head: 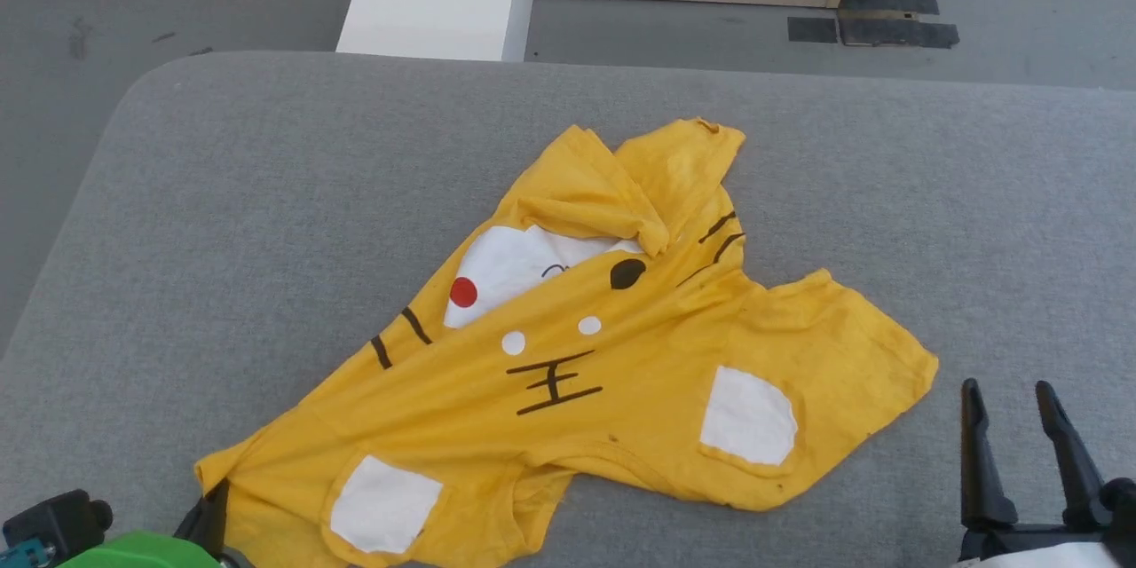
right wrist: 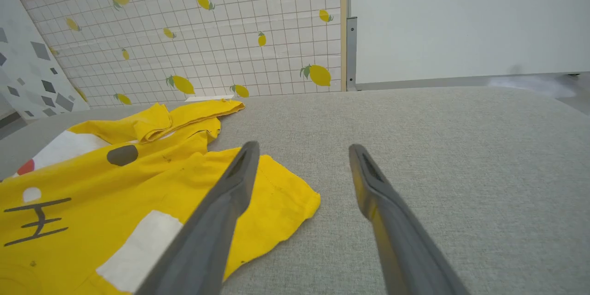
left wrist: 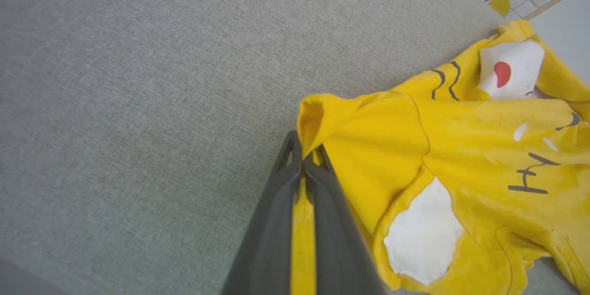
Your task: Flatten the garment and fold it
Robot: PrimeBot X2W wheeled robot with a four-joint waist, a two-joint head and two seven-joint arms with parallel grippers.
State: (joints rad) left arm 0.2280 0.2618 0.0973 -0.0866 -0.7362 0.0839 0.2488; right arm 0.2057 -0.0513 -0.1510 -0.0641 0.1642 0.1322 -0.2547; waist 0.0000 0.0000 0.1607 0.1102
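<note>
1. The grey surface [head: 266,195] carries the crumpled garment [head: 577,355] at its middle.
2. The left gripper [left wrist: 303,153] is clamped on its corner; the right gripper [head: 1006,387] stands apart nearby.
3. Flattening step: next, likely, the right gripper takes an edge and both pull outward.

I see the garment [head: 621,355] as soft, matt yellow cotton, creased, with flat, smooth printed patches, on a coarse grey woven-cloth surface [head: 222,195]. The right gripper [head: 1006,387] looks like matt dark plastic.

A staged test lab: framed lemon-tile backdrop [right wrist: 207,41], taped floor [head: 692,31], grey padded table [head: 266,195]
</note>
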